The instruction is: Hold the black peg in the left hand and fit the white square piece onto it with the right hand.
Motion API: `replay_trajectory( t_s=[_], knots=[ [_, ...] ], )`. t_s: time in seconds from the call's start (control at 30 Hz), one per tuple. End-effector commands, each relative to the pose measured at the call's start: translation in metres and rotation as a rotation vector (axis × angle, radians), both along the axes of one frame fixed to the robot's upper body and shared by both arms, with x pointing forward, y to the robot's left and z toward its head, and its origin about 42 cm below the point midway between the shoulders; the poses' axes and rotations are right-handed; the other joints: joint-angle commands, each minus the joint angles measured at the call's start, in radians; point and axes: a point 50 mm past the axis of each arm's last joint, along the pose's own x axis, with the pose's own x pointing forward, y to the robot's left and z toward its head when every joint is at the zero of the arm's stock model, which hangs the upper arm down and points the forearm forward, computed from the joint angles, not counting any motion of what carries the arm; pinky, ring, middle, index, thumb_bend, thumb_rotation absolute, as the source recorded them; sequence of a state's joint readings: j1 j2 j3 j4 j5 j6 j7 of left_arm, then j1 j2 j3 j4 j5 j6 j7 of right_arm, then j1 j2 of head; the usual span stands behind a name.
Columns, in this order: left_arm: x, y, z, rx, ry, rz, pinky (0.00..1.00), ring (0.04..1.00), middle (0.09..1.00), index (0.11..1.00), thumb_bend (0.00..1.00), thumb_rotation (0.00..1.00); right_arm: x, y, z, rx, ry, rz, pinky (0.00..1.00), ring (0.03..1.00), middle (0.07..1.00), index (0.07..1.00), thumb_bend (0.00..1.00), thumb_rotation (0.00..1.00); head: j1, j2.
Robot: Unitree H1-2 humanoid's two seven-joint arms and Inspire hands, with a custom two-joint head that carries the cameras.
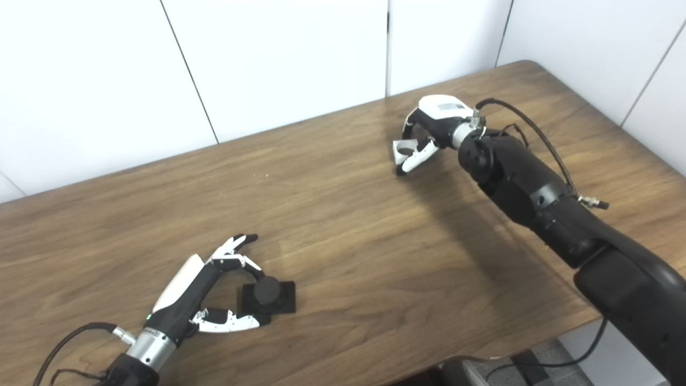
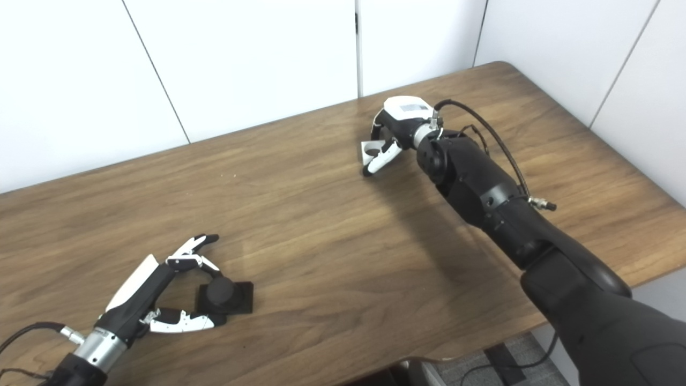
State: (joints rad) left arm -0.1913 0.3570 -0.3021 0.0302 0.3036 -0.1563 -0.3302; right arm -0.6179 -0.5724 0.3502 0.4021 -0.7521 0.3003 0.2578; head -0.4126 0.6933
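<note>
No legible text, labels or numbers anywhere.

white piece half hidden by fingers

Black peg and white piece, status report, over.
Left hand open, fingers around the peg on the table. Right hand open around the white piece, far side. Nothing between them.

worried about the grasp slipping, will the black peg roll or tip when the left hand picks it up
Probably not roll: the black peg stands on a flat square base lying flush on the table. It looks rigid and small, so likely light. The left hand has fingers on either side of it; a squeeze low on the base could tilt it.
</note>
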Motion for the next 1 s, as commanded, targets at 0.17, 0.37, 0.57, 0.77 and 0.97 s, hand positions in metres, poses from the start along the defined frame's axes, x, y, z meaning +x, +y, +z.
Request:
replay_trajectory(
  t_s=[0.17,0.37,0.57,0.77,0.97],
  knots=[
    [-0.009,0.019,-0.013,0.076,0.090,0.021,0.97,1.000,0.954,0.490,0.52,0.06,-0.010,-0.022,-0.020,-0.059,0.077,-0.083,0.87,0.859,0.816,0.487,0.51,0.15,-0.002,0.005],
    [-0.009,0.019,-0.012,0.073,0.094,0.021,0.98,1.000,0.955,0.490,0.52,0.06,-0.012,-0.022,-0.021,-0.049,0.081,-0.085,0.87,0.859,0.819,0.487,0.51,0.15,-0.004,0.007],
    [-0.008,0.018,-0.012,0.077,0.095,0.020,0.97,1.000,0.955,0.490,0.52,0.06,-0.012,-0.023,-0.021,-0.054,0.089,-0.082,0.86,0.852,0.820,0.487,0.51,0.15,-0.004,0.008],
    [-0.007,0.017,-0.011,0.081,0.092,0.018,0.98,1.000,0.955,0.490,0.52,0.06,-0.013,-0.023,-0.018,-0.026,0.059,-0.073,0.87,0.859,0.810,0.486,0.51,0.14,-0.004,0.007],
    [-0.005,0.017,-0.010,0.083,0.099,0.020,0.98,1.000,0.957,0.490,0.52,0.06,-0.014,-0.019,-0.009,0.141,0.021,-0.043,0.83,0.865,0.808,0.484,0.51,0.14,-0.001,0.008]
  ],
)
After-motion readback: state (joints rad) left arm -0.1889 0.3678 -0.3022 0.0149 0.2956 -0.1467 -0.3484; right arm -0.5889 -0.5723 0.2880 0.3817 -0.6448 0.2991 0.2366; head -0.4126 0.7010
